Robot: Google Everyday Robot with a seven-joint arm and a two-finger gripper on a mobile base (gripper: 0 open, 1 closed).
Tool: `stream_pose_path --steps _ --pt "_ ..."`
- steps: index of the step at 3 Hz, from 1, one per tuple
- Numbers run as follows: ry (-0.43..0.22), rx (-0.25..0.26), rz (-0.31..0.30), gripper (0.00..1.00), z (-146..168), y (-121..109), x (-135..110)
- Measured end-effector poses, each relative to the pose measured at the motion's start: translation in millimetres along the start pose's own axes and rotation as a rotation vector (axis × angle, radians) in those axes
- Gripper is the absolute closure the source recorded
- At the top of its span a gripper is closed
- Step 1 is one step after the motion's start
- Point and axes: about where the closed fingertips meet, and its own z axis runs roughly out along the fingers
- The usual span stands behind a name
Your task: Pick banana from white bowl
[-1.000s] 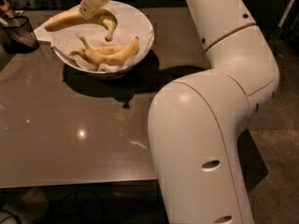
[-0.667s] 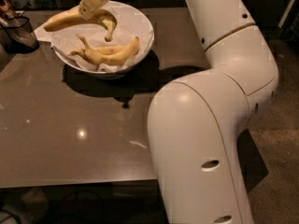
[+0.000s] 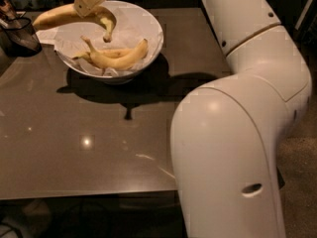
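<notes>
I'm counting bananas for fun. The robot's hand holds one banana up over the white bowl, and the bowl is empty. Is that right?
Not quite. The hand, up above the white bowl's left side, does hold one banana, but the bowl is not empty: two more bananas lie inside it. The camera view shows it.

A dark mesh basket point(image 3: 20, 36) stands at the far left edge of the glossy brown table point(image 3: 99, 152).

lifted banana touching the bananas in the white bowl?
Apart. Camera view: white paper shows between the held banana and the bowl bananas. The gripper, over the white bowl rim, grips it.
</notes>
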Motion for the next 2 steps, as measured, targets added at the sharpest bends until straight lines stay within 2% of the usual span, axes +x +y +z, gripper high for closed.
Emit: stream_pose_path --steps 1,2 --pt "-0.006 -0.043 -0.006 1.0 7 22 -2" --pt "-0.01 -0.063 -0.013 1.0 8 45 -2"
